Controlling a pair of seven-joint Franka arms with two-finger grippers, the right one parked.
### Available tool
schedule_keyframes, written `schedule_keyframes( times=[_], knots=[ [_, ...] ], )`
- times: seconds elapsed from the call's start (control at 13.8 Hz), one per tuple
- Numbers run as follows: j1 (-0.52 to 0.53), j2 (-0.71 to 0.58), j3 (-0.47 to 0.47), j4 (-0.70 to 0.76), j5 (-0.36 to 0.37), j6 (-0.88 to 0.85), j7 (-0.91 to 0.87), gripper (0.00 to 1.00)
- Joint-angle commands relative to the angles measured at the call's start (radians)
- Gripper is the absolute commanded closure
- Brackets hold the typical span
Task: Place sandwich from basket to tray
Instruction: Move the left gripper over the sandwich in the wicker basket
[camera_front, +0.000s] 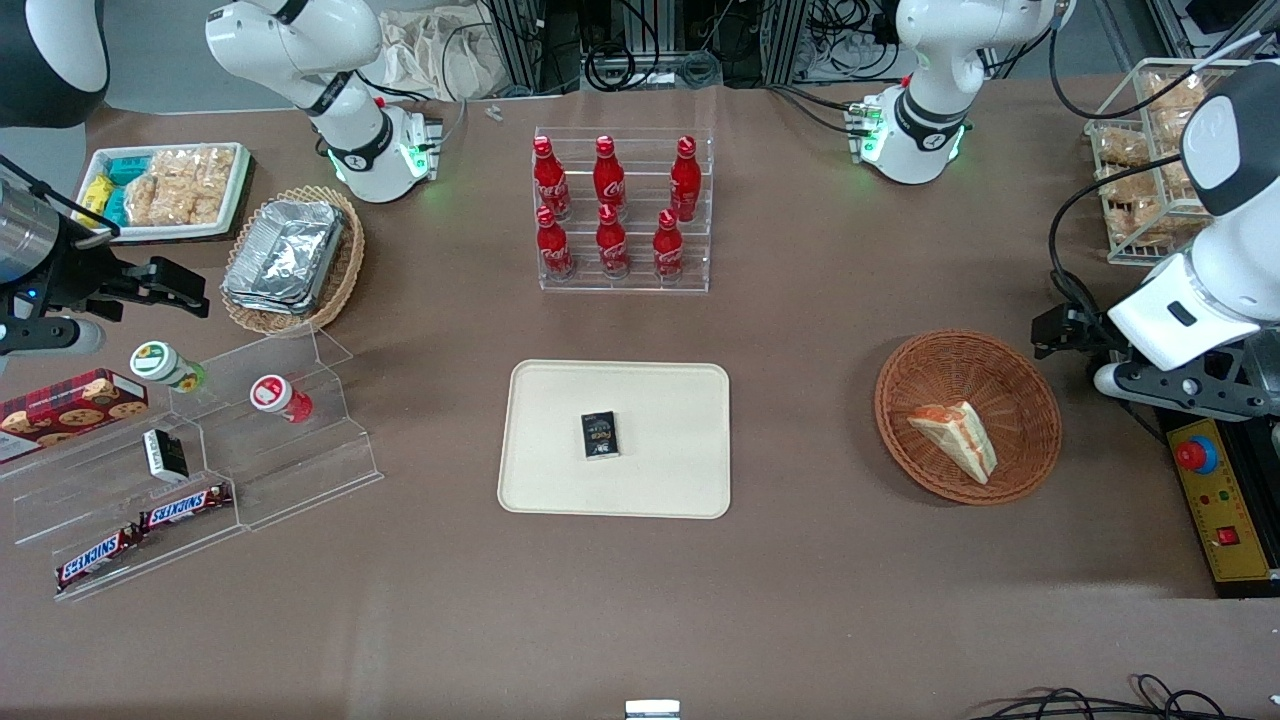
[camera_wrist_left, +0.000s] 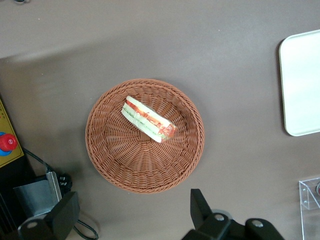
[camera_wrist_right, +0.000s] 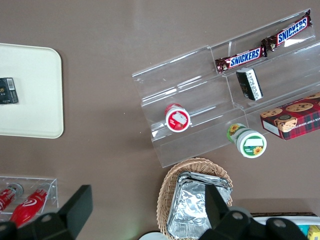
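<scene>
The sandwich (camera_front: 955, 435), a white bread wedge with red and green filling, lies in the round reddish-brown wicker basket (camera_front: 1020, 400). In the left wrist view the sandwich (camera_wrist_left: 148, 119) lies a little off the middle of the basket (camera_wrist_left: 135, 165). The cream tray (camera_front: 560, 470) lies flat mid-table, beside the basket toward the parked arm's end; its edge shows in the left wrist view (camera_wrist_left: 302, 100). My left gripper (camera_front: 1068, 330) hangs above the table just outside the basket's rim, toward the working arm's end. In the left wrist view the gripper (camera_wrist_left: 132, 212) is open and empty, its fingers wide apart.
A small black box (camera_front: 600, 435) lies on the tray. A clear rack of red bottles (camera_front: 622, 215) stands farther from the camera than the tray. A yellow control box with a red button (camera_front: 1225, 500) sits beside the basket. A clear stepped stand (camera_front: 250, 440) holds snacks.
</scene>
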Motion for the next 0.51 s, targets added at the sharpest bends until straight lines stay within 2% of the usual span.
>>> schedule_keyframes(
  times=[0.0, 0.22, 0.44],
  knots=[
    [0.001, 0.015, -0.002, 0.018, 0.007, 0.000, -0.027, 0.00],
    [-0.003, 0.036, -0.003, 0.025, 0.002, -0.001, -0.034, 0.00],
    [-0.005, 0.061, -0.003, 0.001, 0.013, -0.006, -0.175, 0.00]
  ],
)
